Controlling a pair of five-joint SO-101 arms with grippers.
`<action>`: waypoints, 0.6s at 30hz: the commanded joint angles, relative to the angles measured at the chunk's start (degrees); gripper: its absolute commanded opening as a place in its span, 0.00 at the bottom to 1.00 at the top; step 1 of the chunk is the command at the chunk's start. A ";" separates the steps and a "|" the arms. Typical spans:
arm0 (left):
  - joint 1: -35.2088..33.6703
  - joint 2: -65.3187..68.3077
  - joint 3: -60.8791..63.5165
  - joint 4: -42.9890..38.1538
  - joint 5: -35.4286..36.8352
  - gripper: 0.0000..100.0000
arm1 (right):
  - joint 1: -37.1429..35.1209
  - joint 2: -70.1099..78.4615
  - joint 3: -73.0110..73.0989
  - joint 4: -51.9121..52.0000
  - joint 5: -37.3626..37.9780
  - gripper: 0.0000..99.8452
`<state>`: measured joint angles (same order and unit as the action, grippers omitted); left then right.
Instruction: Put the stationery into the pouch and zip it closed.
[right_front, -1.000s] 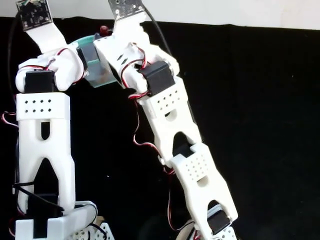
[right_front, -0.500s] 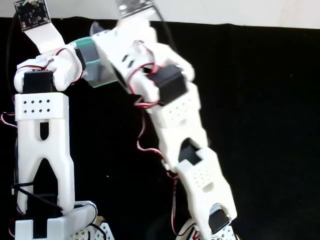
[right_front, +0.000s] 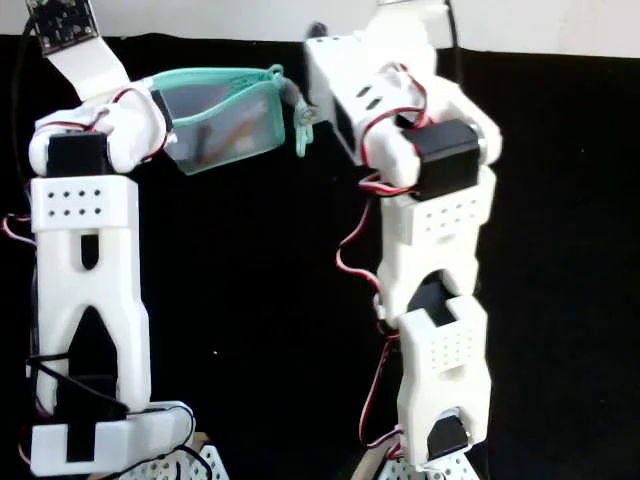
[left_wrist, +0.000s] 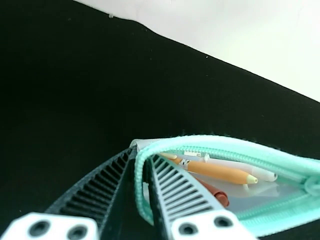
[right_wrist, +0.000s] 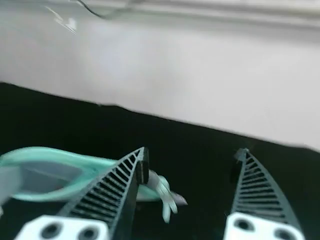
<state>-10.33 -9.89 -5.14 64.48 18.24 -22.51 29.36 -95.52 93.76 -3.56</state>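
Already the stationery (left_wrist: 215, 172) was stowed in the pouch (right_front: 225, 115), clamped aloft by the left gripper (left_wrist: 141, 156); the right gripper (right_wrist: 192, 151) was spread wide near the zip pull (right_front: 300, 128); closure could not be confirmed.

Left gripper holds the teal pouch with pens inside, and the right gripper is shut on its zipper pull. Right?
Not quite: the right wrist view shows the right gripper open, fingers wide apart, with the zipper pull not clamped. The rest holds.

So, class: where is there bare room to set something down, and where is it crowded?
Bare black cloth lies between the left arm and right arm, and outside the right arm. It is crowded around the pouch.
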 joint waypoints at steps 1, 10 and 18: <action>2.15 -0.84 -5.23 3.08 1.23 0.01 | 1.98 -2.86 -5.76 4.97 0.09 0.27; 2.59 -0.75 -15.60 9.76 1.32 0.01 | 3.03 -2.68 -5.58 7.34 11.78 0.27; 6.90 -0.75 -20.53 12.92 1.32 0.01 | 8.31 -2.86 4.97 7.34 12.04 0.27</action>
<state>-5.23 -9.63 -21.85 76.88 19.03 -16.26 29.19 -93.32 100.26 7.60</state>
